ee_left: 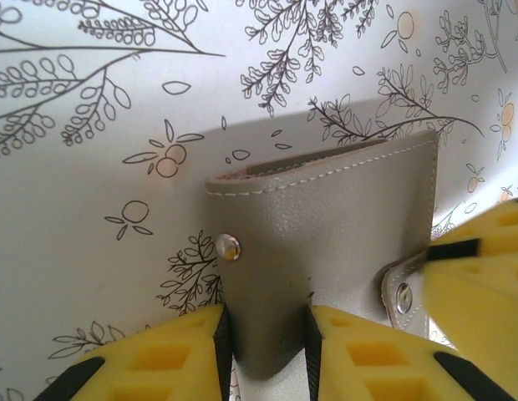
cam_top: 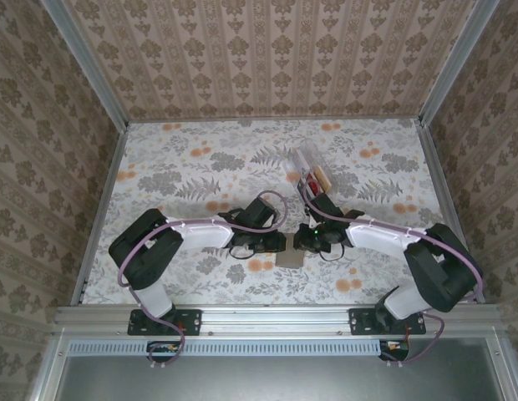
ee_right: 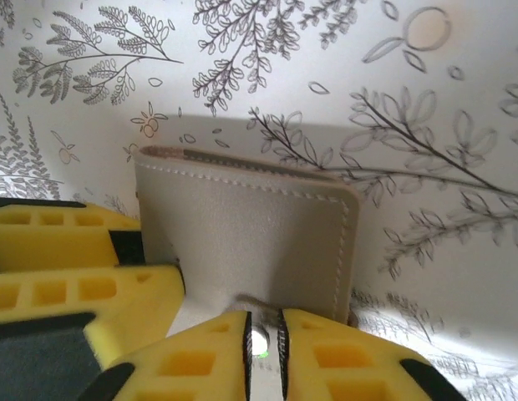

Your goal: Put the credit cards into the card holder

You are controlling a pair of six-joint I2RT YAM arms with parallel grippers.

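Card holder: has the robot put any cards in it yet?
Nothing looks done yet: the card holder is folded, with no card showing in it. In hand: the left gripper pinches one panel and the right gripper pinches the snap tab, probably to open it. Left to do: the credit cards sit in the clear box farther back, all waiting to be moved.

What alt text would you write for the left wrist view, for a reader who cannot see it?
A grey card holder is pinched at its lower edge between the yellow fingers of the left gripper, above a flowered table. At the right, the right gripper meets its snap strap.
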